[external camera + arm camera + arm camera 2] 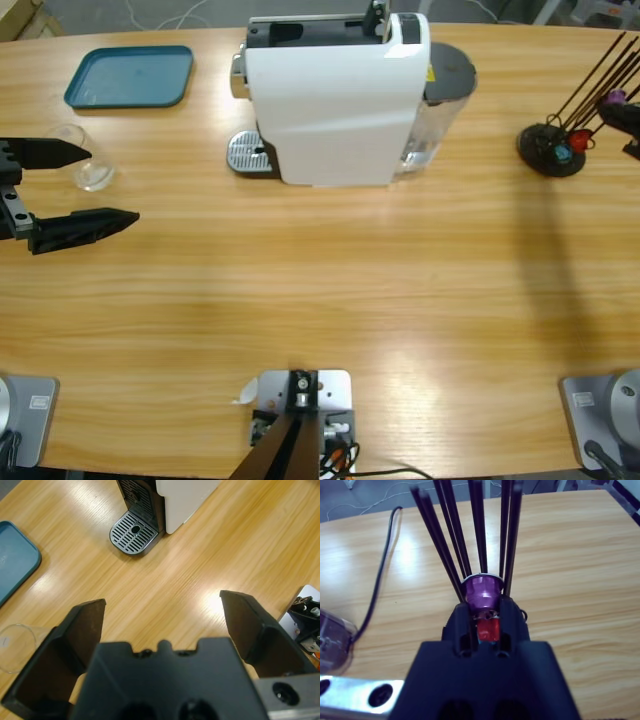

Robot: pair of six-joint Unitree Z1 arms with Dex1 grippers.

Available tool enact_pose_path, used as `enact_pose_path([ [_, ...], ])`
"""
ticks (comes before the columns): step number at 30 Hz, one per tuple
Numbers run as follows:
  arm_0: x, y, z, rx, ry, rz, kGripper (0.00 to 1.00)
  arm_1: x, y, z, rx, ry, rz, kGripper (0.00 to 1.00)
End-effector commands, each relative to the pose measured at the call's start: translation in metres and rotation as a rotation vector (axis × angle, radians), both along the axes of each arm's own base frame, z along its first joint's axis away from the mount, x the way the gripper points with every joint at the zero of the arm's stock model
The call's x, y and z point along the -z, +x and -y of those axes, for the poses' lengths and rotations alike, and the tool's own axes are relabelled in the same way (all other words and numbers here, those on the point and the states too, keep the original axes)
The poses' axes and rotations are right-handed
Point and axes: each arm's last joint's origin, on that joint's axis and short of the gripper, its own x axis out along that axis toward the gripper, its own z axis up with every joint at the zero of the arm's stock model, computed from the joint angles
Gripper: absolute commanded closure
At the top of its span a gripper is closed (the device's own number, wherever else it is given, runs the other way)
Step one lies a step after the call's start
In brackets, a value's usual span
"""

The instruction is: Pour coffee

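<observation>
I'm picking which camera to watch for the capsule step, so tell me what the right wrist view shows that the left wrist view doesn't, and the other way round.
Only the right wrist view shows the purple capsule among the thin black rods of the capsule rack, with a red capsule just below it, and a black cable across the table.

Only the left wrist view shows the coffee machine with its drip tray, the teal tray, the clear glass and the open left gripper.

Both show the wooden table.

Overhead downward; left wrist, perhaps tilted, sharing drip tray.
</observation>
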Motion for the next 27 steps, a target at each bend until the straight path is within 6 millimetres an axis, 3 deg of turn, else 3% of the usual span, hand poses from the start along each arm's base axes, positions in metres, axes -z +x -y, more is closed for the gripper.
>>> enact_pose_path([
  [1, 0.009, -0.003, -0.006, -0.031, 0.001, -0.008, 0.009, -0.032, -0.005, 0.002, 0.0, -0.005, 0.042, 1.0],
  [13, 0.011, -0.002, -0.005, -0.032, -0.002, -0.007, 0.009, -0.09, -0.008, -0.002, -0.045, -0.036, 0.06, 1.0],
  [17, 0.012, -0.002, -0.005, -0.033, 0.0, -0.01, 0.009, -0.112, -0.02, -0.009, -0.128, -0.064, 0.046, 1.0],
  [22, 0.009, -0.004, -0.007, -0.03, -0.011, 0.001, 0.009, -0.152, -0.03, -0.036, -0.436, -0.044, 0.067, 1.0],
  [27, 0.005, -0.008, -0.011, -0.03, -0.028, 0.017, 0.009, -0.146, -0.027, -0.076, -0.861, -0.051, 0.022, 1.0],
])
